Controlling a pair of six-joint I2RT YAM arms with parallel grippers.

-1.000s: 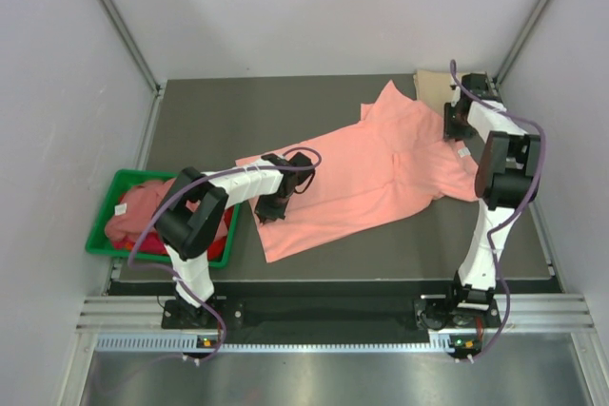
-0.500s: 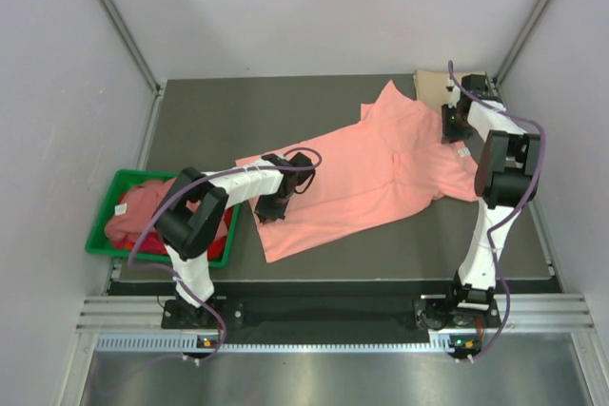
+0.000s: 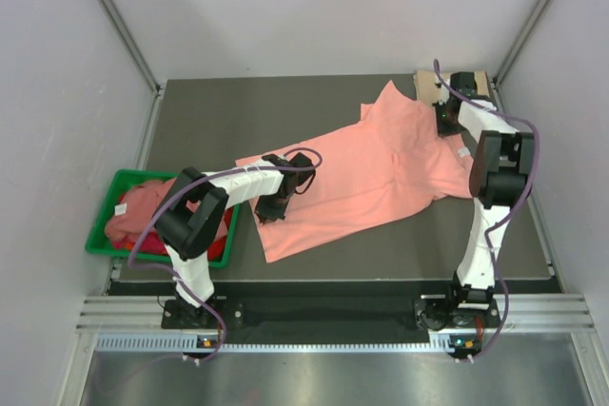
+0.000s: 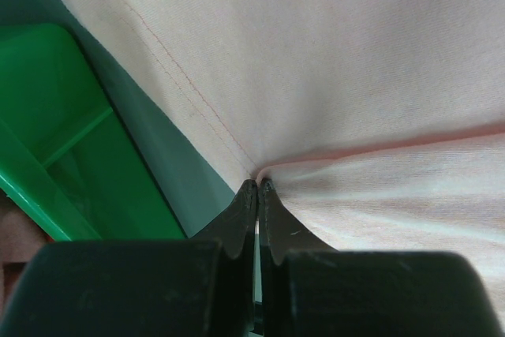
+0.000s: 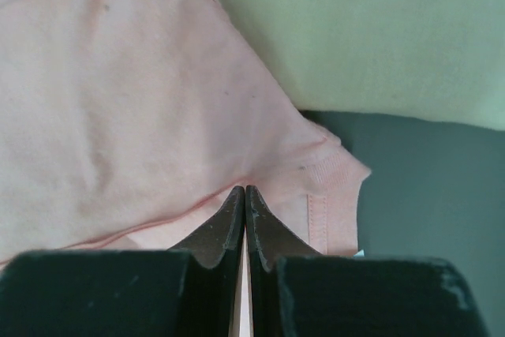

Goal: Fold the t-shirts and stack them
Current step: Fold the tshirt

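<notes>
Salmon-pink cloth takes up about a third of the dark table (image 3: 238, 111). One salmon-pink t-shirt (image 3: 362, 173) lies spread flat, its long axis running on a diagonal from the hem at the near left to the collar and sleeves at the far right.

Each of the two arms works one end of that axis. The left gripper (image 4: 256, 187) is at the near-left hem, just beside the green bin (image 3: 100, 235). Its jaws are pressed together, and a crease in the cloth runs into their tips, so it appears clamped on the hem edge. The right gripper (image 5: 245, 191) is at the far-right end, by a sleeve cuff. Its jaws are also together over the pink fabric and appear to pinch a thin fold of it.

The body of the shirt therefore lies between the two tools, to the right of and farther than the left one, to the left of and nearer than the right one. Any fold will probably carry one end along this diagonal toward the other.

One folded tan-beige t-shirt (image 3: 430, 83) lies in the far-right corner, touching the pink sleeve. The single bin holds bundled shirts (image 3: 143, 206), pink with a sliver of red; how many cannot be told.
</notes>
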